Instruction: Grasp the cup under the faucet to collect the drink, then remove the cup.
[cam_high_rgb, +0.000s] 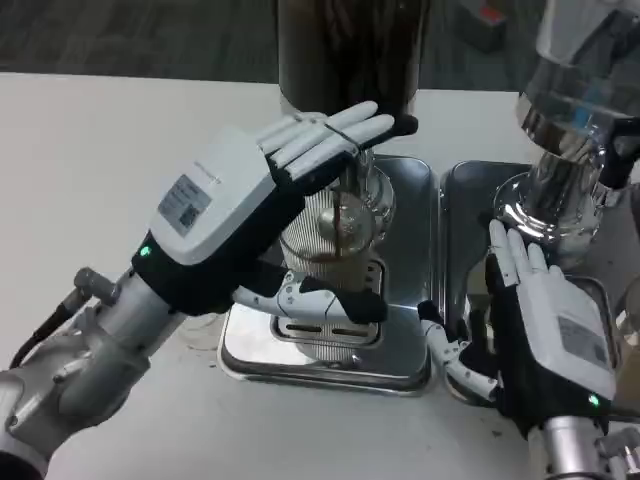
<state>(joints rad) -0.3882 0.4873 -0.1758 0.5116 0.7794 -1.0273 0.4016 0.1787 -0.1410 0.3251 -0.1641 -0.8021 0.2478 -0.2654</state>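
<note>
Closest to the camera, the right hand (545, 320) lies flat near the lower right, white back up, fingers straight and a bit spread, holding nothing; its fingertips reach toward the base of a shiny chrome dispenser (560, 160) standing on the right-hand metal tray (470, 190). On the other side the silver left forearm comes in from the bottom left corner, and the left hand (265, 200) is wrapped around the cup (335, 225): thumb (325, 305) curled across the near side low down, the other fingers (330, 135) stretched out flat over the top and far side. The cup itself is clear ribbed plastic, upright, with brown drink pooled in the bottom and a thin dark stream running down into it, so it's right under the faucet. It is held above the slotted grate of the left drip tray (410, 300), a shiny steel one on the white table (90, 150). Behind it is the dark drink dispenser (345, 50), going out of the top of the frame.
</note>
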